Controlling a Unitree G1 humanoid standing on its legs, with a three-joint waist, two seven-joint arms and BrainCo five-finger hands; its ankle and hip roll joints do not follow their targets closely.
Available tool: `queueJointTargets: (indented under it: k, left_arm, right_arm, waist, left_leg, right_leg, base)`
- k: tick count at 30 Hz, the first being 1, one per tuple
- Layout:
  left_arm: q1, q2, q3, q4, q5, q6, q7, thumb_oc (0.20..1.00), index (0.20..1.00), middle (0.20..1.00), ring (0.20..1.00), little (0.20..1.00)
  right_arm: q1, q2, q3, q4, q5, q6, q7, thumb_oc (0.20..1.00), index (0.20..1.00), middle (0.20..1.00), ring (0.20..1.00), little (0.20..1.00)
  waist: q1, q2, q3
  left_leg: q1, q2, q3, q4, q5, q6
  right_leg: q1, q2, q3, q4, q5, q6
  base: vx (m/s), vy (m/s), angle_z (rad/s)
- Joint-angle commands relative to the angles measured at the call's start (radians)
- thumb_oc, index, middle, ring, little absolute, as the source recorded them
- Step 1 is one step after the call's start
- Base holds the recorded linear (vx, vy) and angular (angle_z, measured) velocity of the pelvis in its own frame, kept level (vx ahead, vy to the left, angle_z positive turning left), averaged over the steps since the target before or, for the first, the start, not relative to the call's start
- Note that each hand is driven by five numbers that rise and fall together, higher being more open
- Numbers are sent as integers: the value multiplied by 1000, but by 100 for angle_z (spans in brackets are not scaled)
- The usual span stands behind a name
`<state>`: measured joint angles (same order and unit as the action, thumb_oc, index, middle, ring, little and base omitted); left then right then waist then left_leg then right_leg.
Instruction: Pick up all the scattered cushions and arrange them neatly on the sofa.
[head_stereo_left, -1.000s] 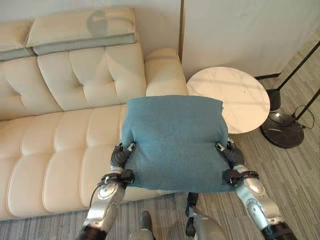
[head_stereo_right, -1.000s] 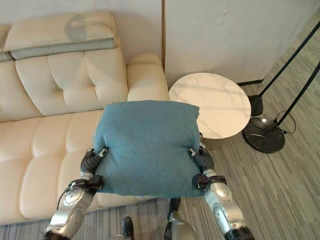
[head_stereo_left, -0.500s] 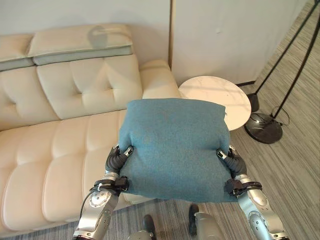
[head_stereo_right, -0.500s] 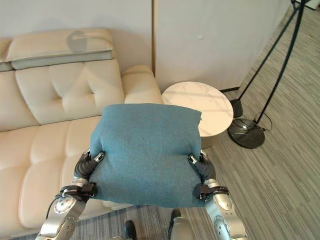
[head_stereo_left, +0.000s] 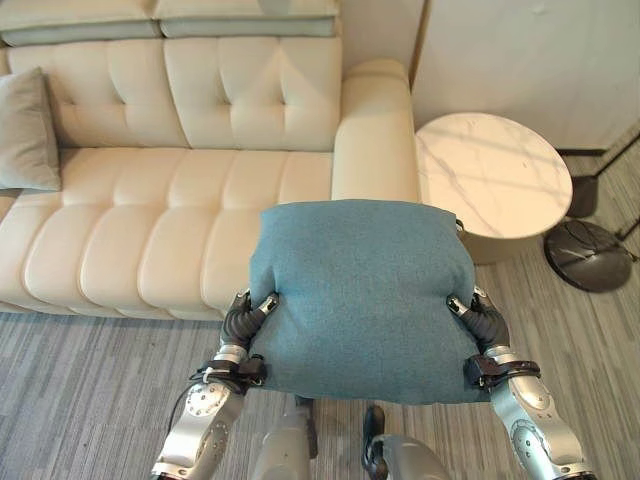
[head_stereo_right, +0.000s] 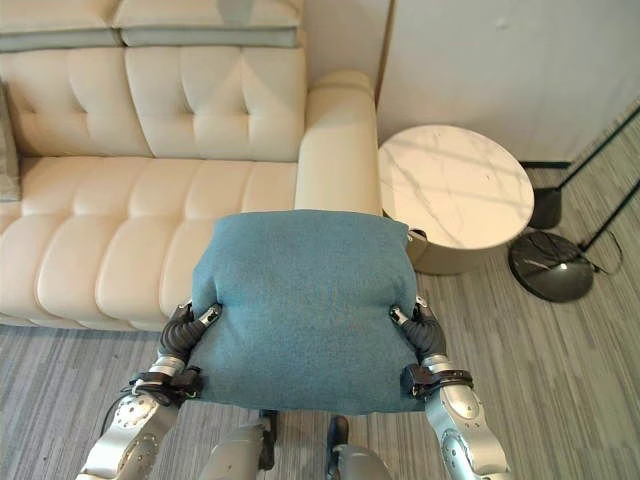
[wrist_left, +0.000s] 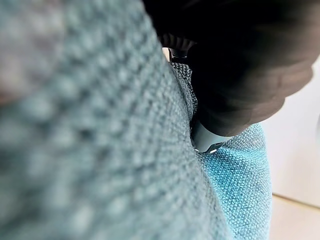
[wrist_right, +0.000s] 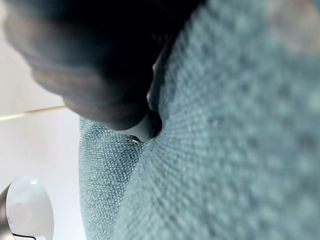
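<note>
A teal cushion is held level between the left hand and right hand, fingers curled into its opposite edges, above the floor; the cream sofa seat lies just ahead and leftward.

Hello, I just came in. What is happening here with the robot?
The robot holds a teal cushion in front of itself, the left hand on one side and the right hand on the other. It faces a cream sofa. A grey cushion already leans on the sofa, off to the left. A round white side table stands beside the sofa's armrest.
</note>
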<state>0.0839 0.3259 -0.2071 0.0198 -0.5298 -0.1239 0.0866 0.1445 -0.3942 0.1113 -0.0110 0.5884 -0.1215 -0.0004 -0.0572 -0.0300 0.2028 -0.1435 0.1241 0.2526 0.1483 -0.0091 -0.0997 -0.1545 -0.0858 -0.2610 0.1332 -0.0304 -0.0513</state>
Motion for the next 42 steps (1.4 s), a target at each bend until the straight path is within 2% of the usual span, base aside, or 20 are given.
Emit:
queueJointTargets:
  k: [1, 2, 6, 13, 15, 18, 19, 20, 22, 23, 26, 28, 29, 32, 37, 38, 39, 40, 41, 42]
  left_arm:
    - [-78, -4, -31, -138, 1, -90, -67, 200, 200, 200, 200, 200]
    - [-66, -1, -27, -134, -1, -84, -72, 200, 200, 200, 200, 200]
    - [-43, 6, -13, -140, 6, -78, -79, 200, 200, 200, 200, 200]
    - [-5, 28, 34, -154, 22, -75, -80, 200, 200, 200, 200, 200]
    - [1, 35, 50, -157, 25, -79, -75, 200, 200, 200, 200, 200]
    - [10, 45, 66, -154, 26, -83, -75, 200, 200, 200, 200, 200]
    - [11, 52, 74, -157, 27, -83, -76, 200, 200, 200, 200, 200]
    - [10, 56, 77, -156, 26, -83, -74, 200, 200, 200, 200, 200]
    - [-3, 61, 70, -150, 27, -84, -70, 200, 200, 200, 200, 200]
    - [-11, 62, 62, -147, 28, -86, -77, 200, 200, 200, 200, 200]
    - [-17, 66, 51, -149, 32, -91, -79, 200, 200, 200, 200, 200]
    - [-32, 56, 43, -139, 33, -91, -79, 200, 200, 200, 200, 200]
    - [-39, 51, 42, -133, 35, -92, -81, 200, 200, 200, 200, 200]
    - [-50, 34, 36, -115, 54, -97, -84, 200, 200, 200, 200, 200]
    - [-41, 22, 28, -109, 64, -99, -91, 200, 200, 200, 200, 200]
    - [-12, 17, 25, -114, 63, -95, -107, 200, 200, 200, 200, 200]
    - [-9, 17, 20, -112, 64, -95, -106, 200, 200, 200, 200, 200]
    - [-14, 20, 14, -110, 63, -95, -103, 200, 200, 200, 200, 200]
    - [-21, 19, 16, -111, 46, -95, -101, 200, 200, 200, 200, 200]
    - [-21, 19, 16, -110, 46, -95, -101, 200, 200, 200, 200, 200]
  right_arm:
    - [-44, 45, 10, -155, -6, -91, 66, 200, 200, 200, 200, 200]
    - [-38, 45, 8, -158, -7, -82, 66, 200, 200, 200, 200, 200]
    - [-39, 47, 12, -163, -15, -71, 75, 200, 200, 200, 200, 200]
    - [-53, 72, 42, -159, -18, -54, 94, 200, 200, 200, 200, 200]
    - [-66, 79, 50, -158, -14, -52, 99, 200, 200, 200, 200, 200]
    - [-84, 96, 68, -163, -11, -53, 106, 200, 200, 200, 200, 200]
    - [-84, 106, 65, -173, -11, -55, 113, 200, 200, 200, 200, 200]
    - [-82, 109, 63, -176, -5, -56, 114, 200, 200, 200, 200, 200]
    - [-79, 111, 57, -177, -7, -63, 107, 200, 200, 200, 200, 200]
    - [-75, 108, 46, -180, 0, -67, 109, 200, 200, 200, 200, 200]
    - [-81, 102, 48, -180, 14, -69, 111, 200, 200, 200, 200, 200]
    - [-81, 95, 41, -184, 28, -73, 117, 200, 200, 200, 200, 200]
    - [-80, 94, 39, -187, 31, -71, 121, 200, 200, 200, 200, 200]
    - [-67, 87, 35, -191, 29, -76, 129, 200, 200, 200, 200, 200]
    - [-30, 78, 18, -196, 35, -75, 142, 200, 200, 200, 200, 200]
    - [-5, 80, 17, -212, 54, -69, 161, 200, 200, 200, 200, 200]
    - [-2, 76, 14, -209, 53, -74, 161, 200, 200, 200, 200, 200]
    - [-10, 65, 13, -200, 46, -76, 154, 200, 200, 200, 200, 200]
    - [-23, 44, 5, -203, 47, -89, 142, 200, 200, 200, 200, 200]
    - [-23, 45, 5, -203, 47, -89, 142, 200, 200, 200, 200, 200]
  waist:
    - [-12, -3, -65]
    - [-15, 4, -69]
    - [-8, 5, -75]
    - [18, -7, -75]
    - [30, -16, -67]
    - [49, -17, -65]
    - [54, -12, -61]
    - [53, -7, -57]
    - [39, 5, -45]
    - [19, 23, -34]
    - [-2, 29, -16]
    - [-29, 26, -7]
    - [-37, 18, -8]
    - [-61, 20, -17]
    - [-94, 17, -50]
    - [-101, 26, -72]
    - [-104, 33, -79]
    - [-108, 27, -77]
    - [-105, 8, -60]
    - [-107, 4, -63]
  left_leg:
    - [-4, 30, 70, -44, -11, -1]
    - [8, 27, 66, -75, 0, -9]
    - [25, 6, 44, -103, 0, -6]
    - [21, -37, 30, -78, -53, 26]
    - [-12, -57, 26, -44, -53, 45]
    - [-43, -92, 2, -13, -87, 75]
    - [-40, -116, -13, -13, -98, 96]
    - [-31, -124, -25, -20, -101, 104]
    - [-10, -137, -51, -32, -105, 115]
    - [33, -148, -74, -57, -113, 114]
    - [81, -167, -101, -64, -133, 113]
    - [133, -195, -135, -71, -162, 109]
    - [153, -212, -146, -72, -173, 107]
    - [227, -219, -178, -84, -210, 91]
    - [316, -211, -229, -84, -238, 79]
    - [351, -181, -226, -63, -224, 45]
    - [340, -164, -217, -19, -184, 20]
    - [275, -150, -196, 114, -97, -23]
    - [157, -88, -126, 360, -6, -43]
    - [152, -92, -126, 360, -2, -42]
  right_leg:
    - [91, -19, -19, -91, -64, 144]
    - [106, -26, -43, -97, -59, 146]
    - [132, -48, -67, -95, -57, 155]
    - [144, -92, -48, -96, -34, 186]
    - [123, -111, -40, -95, -6, 189]
    - [102, -147, -16, -66, 0, 206]
    - [77, -175, 0, 21, 19, 204]
    - [55, -178, 17, 77, 24, 199]
    - [-5, -147, 68, 173, 25, 188]
    - [-75, -78, 111, 194, -15, 170]
    - [-153, -45, 101, 142, 8, 168]
    - [-197, -12, 86, 77, 44, 185]
    - [-217, -3, 71, 32, 63, 197]
    - [-217, 11, -18, -72, 91, 209]
    - [-247, -7, -36, -65, 143, 212]
    - [-201, -2, -39, -71, 131, 190]
    - [-182, 5, -34, -67, 127, 180]
    - [-158, -1, -33, -66, 127, 168]
    - [-113, 7, -21, -60, 98, 132]
    - [-116, 3, -21, -62, 100, 132]
  base:
    - [146, 111, 99]
    - [64, 98, 136]
    - [81, 116, 54]
    - [72, 174, 11]
    - [-12, 246, -13]
    - [66, 321, -9]
    - [133, 344, -2]
    - [141, 343, 1]
    - [196, 248, 29]
    - [306, 223, 50]
    - [284, 119, 63]
    - [314, 60, 48]
    - [398, 39, 71]
    - [398, -20, 46]
    - [464, -118, 48]
    - [474, -162, 45]
    - [528, -235, 40]
    - [333, -278, 39]
    - [202, -226, 27]
    - [319, -213, 17]
